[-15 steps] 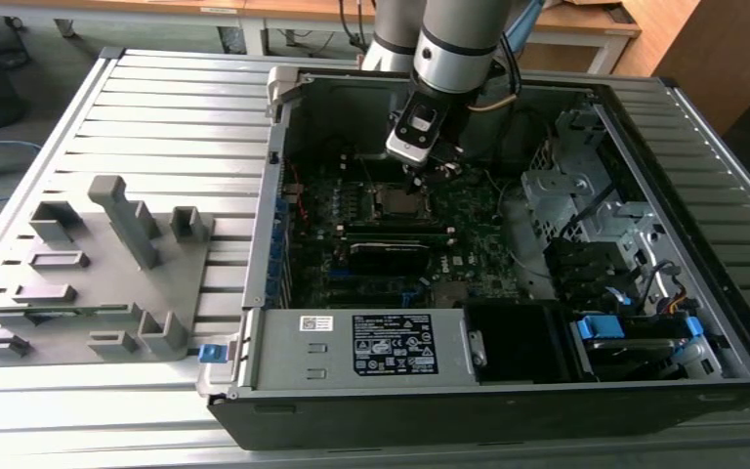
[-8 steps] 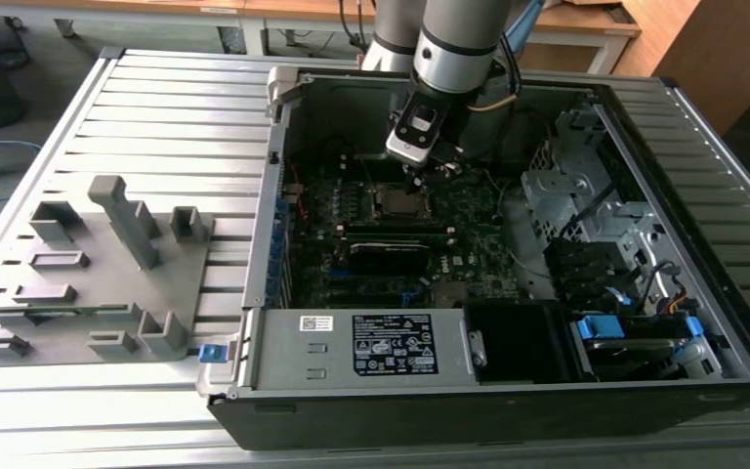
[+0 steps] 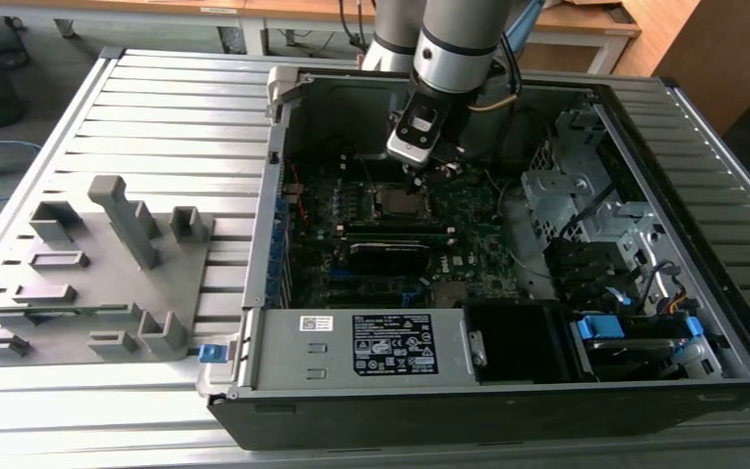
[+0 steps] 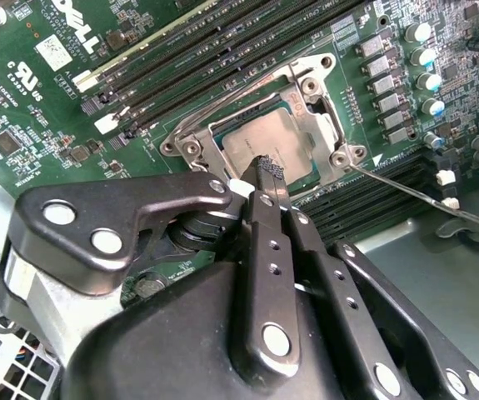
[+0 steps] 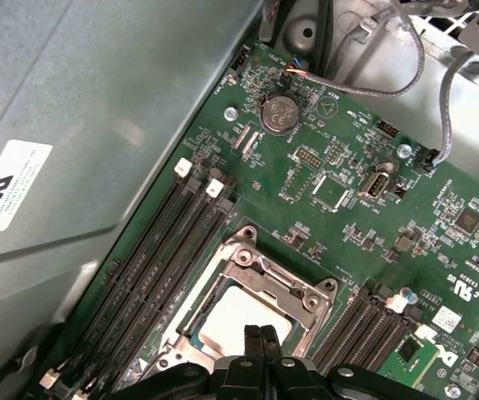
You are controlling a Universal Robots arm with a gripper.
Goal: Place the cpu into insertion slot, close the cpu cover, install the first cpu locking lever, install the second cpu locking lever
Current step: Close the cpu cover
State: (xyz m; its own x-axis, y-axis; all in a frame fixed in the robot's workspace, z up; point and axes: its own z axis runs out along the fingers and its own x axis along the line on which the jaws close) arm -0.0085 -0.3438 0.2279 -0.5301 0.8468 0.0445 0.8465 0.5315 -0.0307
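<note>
The cpu (image 4: 251,142) lies in the insertion slot (image 3: 398,202) on the green board, its silver-grey top showing through the window of the cpu cover (image 4: 318,112). The cover lies flat over the chip. My gripper (image 4: 269,171) is shut, its two black fingers pressed together with the tip at the cpu's near edge. In the first wrist view the fingertips (image 5: 253,336) sit over the cpu (image 5: 235,321) inside the cover (image 5: 281,279). A thin metal locking lever (image 4: 414,193) sticks out sideways from the socket's corner, unlatched. In the exterior view the gripper (image 3: 417,178) hangs just above the socket.
Long black memory slots (image 4: 222,54) run on both sides of the socket. The power supply box (image 3: 368,344) with a white label stands at the case's front. A grey fixture (image 3: 89,283) lies at the exterior view's left. Drive bays and cables (image 3: 609,254) fill the right.
</note>
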